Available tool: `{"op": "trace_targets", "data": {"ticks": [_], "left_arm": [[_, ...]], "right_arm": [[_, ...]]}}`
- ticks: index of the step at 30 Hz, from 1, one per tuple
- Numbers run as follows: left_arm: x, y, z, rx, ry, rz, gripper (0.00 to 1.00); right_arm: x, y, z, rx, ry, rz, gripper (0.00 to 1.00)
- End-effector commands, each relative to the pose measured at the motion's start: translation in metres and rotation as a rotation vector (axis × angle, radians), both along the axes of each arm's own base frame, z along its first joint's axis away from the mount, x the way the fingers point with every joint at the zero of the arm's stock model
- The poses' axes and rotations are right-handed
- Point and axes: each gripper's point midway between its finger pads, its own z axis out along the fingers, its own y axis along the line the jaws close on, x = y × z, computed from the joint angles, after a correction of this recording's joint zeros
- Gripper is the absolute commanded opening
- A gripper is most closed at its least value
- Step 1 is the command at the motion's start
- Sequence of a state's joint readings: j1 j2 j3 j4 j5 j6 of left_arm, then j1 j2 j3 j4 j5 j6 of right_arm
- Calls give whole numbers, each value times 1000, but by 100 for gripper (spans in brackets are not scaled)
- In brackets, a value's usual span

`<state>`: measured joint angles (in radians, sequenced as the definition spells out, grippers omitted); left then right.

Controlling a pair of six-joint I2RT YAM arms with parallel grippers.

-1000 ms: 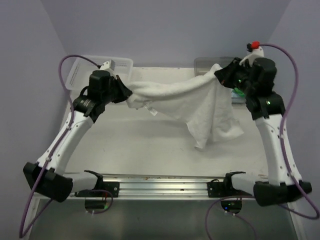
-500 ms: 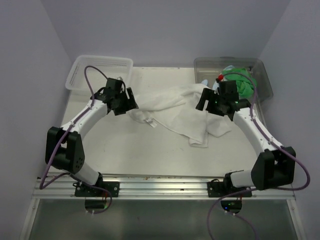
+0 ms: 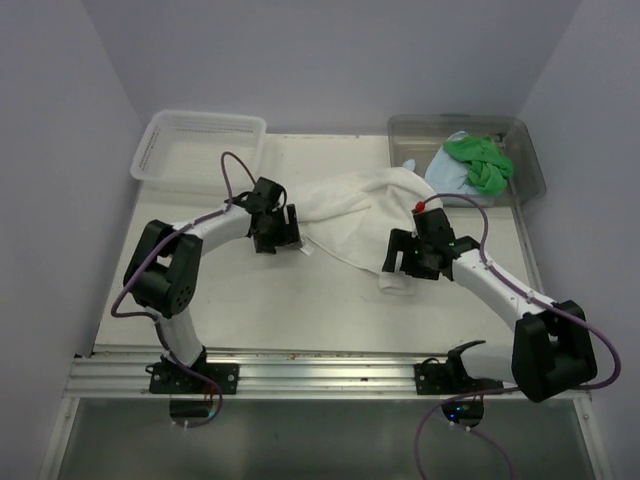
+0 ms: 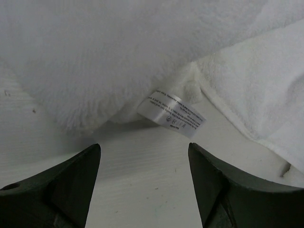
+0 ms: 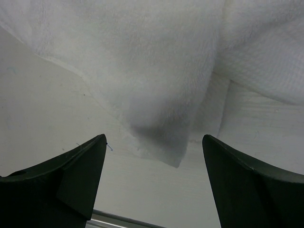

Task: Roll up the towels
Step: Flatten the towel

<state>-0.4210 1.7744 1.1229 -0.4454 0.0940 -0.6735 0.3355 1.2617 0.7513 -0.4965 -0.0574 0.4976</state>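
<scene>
Top external, white towel (image 3: 350,215) crumpled, long axis left-right

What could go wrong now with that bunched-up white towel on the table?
The white towel lies crumpled and folded over itself, so rolling it as is would likely give a lumpy roll. The open left fingers face the care label and might pinch only that. The open right fingers could grab a doubled fold.

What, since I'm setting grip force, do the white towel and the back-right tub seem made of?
White towel: likely cotton terry, matte, fuzzy looped pile, sewn care label. Tub: probably rigid clear plastic, smooth; walls look see-through.
</scene>
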Motion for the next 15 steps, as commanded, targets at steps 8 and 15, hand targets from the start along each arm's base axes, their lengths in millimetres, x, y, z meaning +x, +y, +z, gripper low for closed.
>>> {"op": "trace_targets", "data": {"ticks": [8,15], "left_arm": [[61,-20,-6,48,-92,16,65],[70,-10,7,114,-102,17,0]], "right_arm": [[24,8,-24,-14,-8,-20,75],[40,-6,-4,-89,-70,-71,0]]}}
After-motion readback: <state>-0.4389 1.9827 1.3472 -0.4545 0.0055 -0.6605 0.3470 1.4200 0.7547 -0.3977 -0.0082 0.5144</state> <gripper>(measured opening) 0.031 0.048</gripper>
